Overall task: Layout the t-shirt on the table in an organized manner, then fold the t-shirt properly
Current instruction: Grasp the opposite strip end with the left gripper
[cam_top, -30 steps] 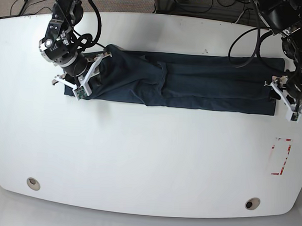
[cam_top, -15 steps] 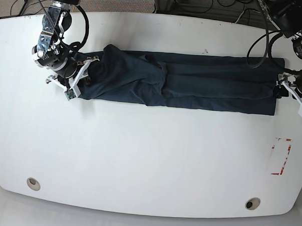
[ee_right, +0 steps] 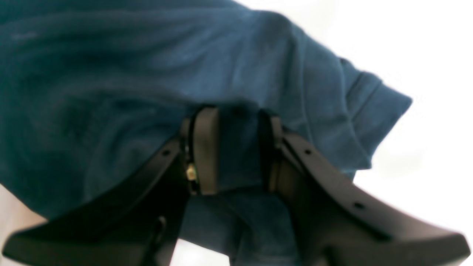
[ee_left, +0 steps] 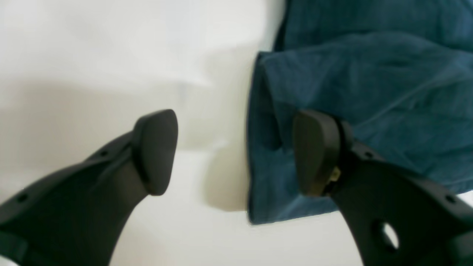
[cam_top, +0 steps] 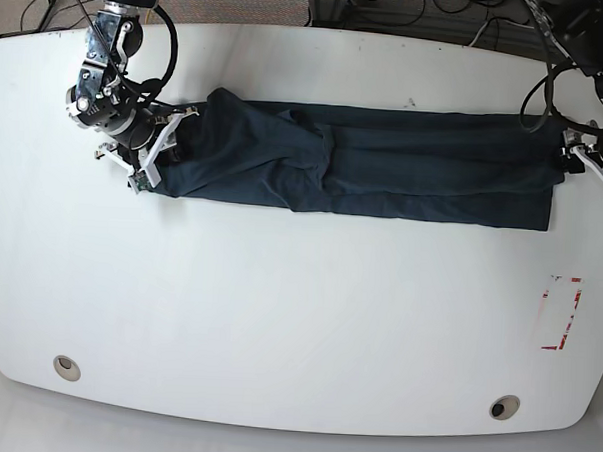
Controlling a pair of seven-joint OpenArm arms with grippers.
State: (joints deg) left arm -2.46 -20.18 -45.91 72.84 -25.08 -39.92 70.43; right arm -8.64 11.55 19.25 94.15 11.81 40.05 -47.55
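The right pincer [ee_right: 232,155] hovers part shut over a bunched fold of the t-shirt [cam_top: 364,174], holding nothing, navy cloth showing through the narrow gap between its pads in the right wrist view. The left pincer [ee_left: 236,155] stands wide open: one pad hovers over bare tabletop [cam_top: 298,316], the other over the shirt's hem edge, nothing caught between them.

The shirt lies as a long narrow band along the far side of the tabletop, stretching away from the right pincer all the way to the left one.

Compared with a second ago, the right pincer has shifted only a little, and its end of the cloth lies about where it was. The left pincer has moved a little too, and now sits over the cloth's edge.

The shirt is laid out lengthwise with its sides folded in, but cloth close to the right pincer is still rumpled, so the crosswise folds probably remain.
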